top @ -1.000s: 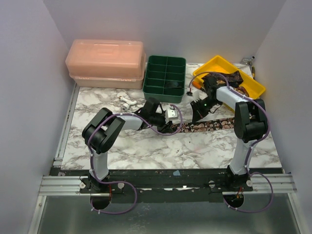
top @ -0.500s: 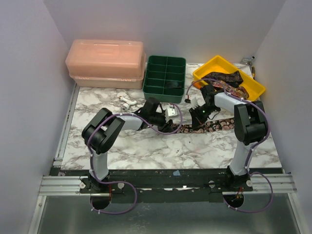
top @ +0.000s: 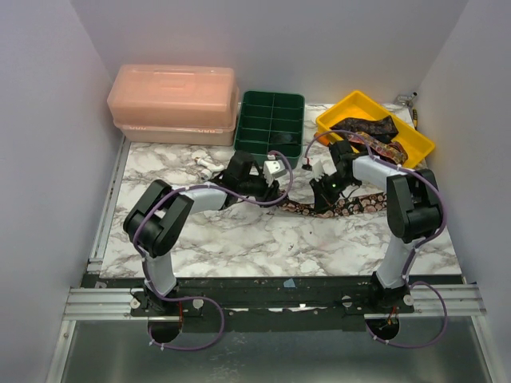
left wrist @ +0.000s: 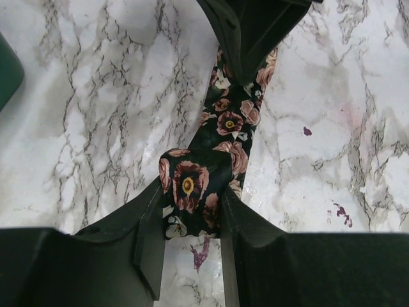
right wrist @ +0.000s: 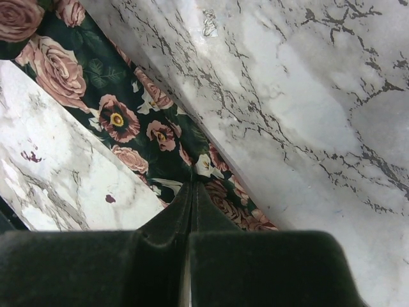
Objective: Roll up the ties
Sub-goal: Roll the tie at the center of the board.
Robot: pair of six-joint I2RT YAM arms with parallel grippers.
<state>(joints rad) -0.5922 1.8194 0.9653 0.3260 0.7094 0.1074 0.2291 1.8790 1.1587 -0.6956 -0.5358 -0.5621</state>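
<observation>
Left pincer point(top: 278, 197) is raised a little and right pincer point(top: 319, 204) is down low, close together in the top view, on one floral tie point(top: 359, 202). Most of it lies flat on the marble table point(top: 239, 239), running out toward the right arm. More ties point(top: 375, 132) sit in the yellow bin point(top: 343, 112), just right of the green tray point(top: 270, 120).

Left wrist cam: the left pincer point(left wrist: 192, 198) is clamped on the tie's point(left wrist: 230, 121) folded-over end, and the right pincer point(left wrist: 248, 77) pinches it a bit further along.

Right wrist cam: the right pincer point(right wrist: 192, 187) is squeezed nearly together, with the tie point(right wrist: 121, 118) nipped at its tips.
</observation>
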